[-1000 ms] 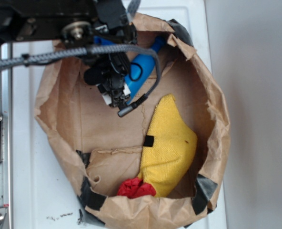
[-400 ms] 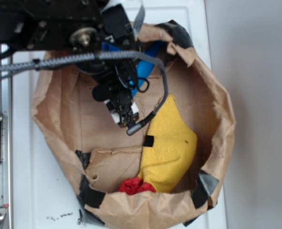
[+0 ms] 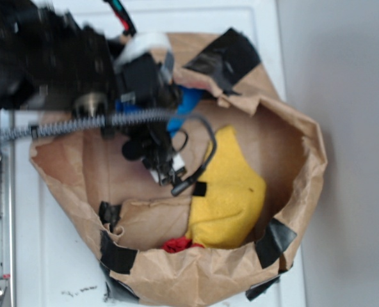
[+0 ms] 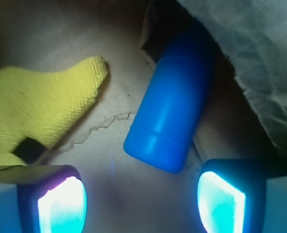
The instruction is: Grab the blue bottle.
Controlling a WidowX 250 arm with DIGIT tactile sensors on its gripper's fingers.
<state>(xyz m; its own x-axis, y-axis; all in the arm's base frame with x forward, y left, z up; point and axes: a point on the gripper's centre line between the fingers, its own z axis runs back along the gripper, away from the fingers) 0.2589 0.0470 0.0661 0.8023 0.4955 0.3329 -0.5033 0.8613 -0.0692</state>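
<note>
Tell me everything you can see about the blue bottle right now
The blue bottle is smooth, bright-blue plastic, a plain cylinder. It lies on its side on the brown paper bag's floor, rounded end toward the camera, far end hidden under crumpled paper. The yellow cloth lies apart from it. The open gripper is not touching it.

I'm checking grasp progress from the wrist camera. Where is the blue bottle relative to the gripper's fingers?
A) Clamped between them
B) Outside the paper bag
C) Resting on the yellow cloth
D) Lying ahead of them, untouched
D: the blue bottle lies ahead of the open gripper, clear of both fingertips.
</note>
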